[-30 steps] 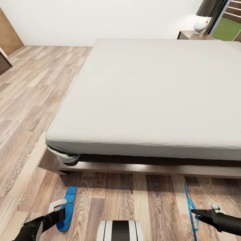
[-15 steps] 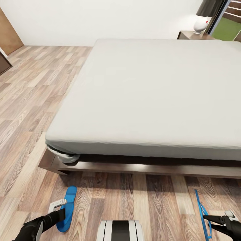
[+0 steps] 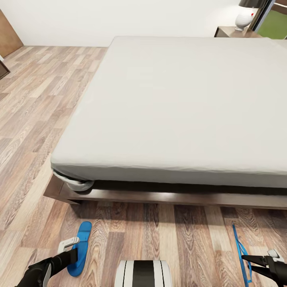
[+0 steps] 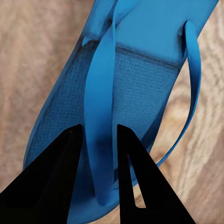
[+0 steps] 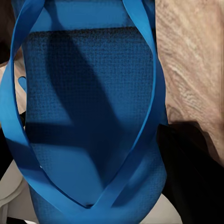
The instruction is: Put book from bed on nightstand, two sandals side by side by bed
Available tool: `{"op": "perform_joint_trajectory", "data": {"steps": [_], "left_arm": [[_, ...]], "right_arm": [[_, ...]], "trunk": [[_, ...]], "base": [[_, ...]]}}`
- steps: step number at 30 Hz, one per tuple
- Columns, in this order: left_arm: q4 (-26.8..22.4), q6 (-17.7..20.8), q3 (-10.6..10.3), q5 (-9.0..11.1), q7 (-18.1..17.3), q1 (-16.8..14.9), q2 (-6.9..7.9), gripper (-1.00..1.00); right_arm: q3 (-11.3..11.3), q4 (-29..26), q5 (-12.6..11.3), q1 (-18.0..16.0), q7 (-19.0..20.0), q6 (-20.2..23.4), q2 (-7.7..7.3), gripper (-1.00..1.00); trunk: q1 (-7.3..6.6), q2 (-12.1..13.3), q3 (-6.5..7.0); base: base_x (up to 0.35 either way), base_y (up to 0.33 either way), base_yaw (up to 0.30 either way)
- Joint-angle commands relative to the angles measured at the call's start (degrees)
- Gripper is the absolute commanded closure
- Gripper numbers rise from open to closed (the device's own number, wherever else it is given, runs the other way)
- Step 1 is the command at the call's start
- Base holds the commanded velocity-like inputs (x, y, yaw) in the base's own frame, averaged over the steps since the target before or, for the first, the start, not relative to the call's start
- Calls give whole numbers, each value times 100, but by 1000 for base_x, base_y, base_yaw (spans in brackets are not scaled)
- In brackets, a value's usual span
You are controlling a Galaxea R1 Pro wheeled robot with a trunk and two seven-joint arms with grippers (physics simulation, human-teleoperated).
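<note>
Left tool [image 3: 69, 252] is sitting over the left sandal [image 3: 81, 248], which it is holding up off the floor [image 3: 32, 119] in front of the bed [image 3: 179, 107]. In the left wrist view its fingers [image 4: 70, 177] are straddling one strap [image 4: 100, 116], narrowly spread.

Right tool [image 3: 255, 264] is holding the right sandal [image 3: 240, 251] on edge, so it is showing as a thin blue line just ahead of the tips. Fingers are looking spread wide, one on each side of it. In the right wrist view the sole [image 5: 88, 112] is facing the camera, close up.

Both sandals are held in front of the bed's foot but well apart, one in each tool. Likely being held so they can be brought together. Book is not visible; the nightstand [image 3: 235, 32] is far beyond the right tool.
</note>
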Motion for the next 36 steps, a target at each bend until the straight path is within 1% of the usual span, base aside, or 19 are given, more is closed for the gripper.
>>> {"op": "perform_joint_trajectory", "data": {"steps": [1,7,12,19,24,34,36], "left_arm": [[-10,33,42,-32,-47,-6,-5,100],[-10,23,42,-32,-47,-6,-5,100],[-10,11,42,-31,-47,-6,1,100],[-10,10,42,-30,-47,-6,1,100],[-10,15,42,-30,-47,-6,2,100],[-10,21,42,-31,-47,-6,-5,100],[-10,23,42,-31,-47,-6,-5,100]], "right_arm": [[-2,-1,-15,-1,8,52,-1,100],[-2,-4,-15,-1,7,52,-1,100],[-2,-6,-15,-1,8,52,-1,100],[-2,-12,-15,-1,8,51,-1,100],[-2,-12,-15,-1,8,51,-1,100],[-2,-13,-15,-1,12,52,-1,100],[-2,-13,-15,-1,11,51,-1,100]], "trunk": [[-1,-2,-4],[-1,-2,-4],[-1,-2,-4],[-1,-2,-4],[-1,-2,-4],[-1,-2,-4],[4,-4,-48]], "base": [[0,0,0],[3,0,0],[199,0,0],[39,3,0],[157,99,0],[16,11,0],[0,0,0]]}}
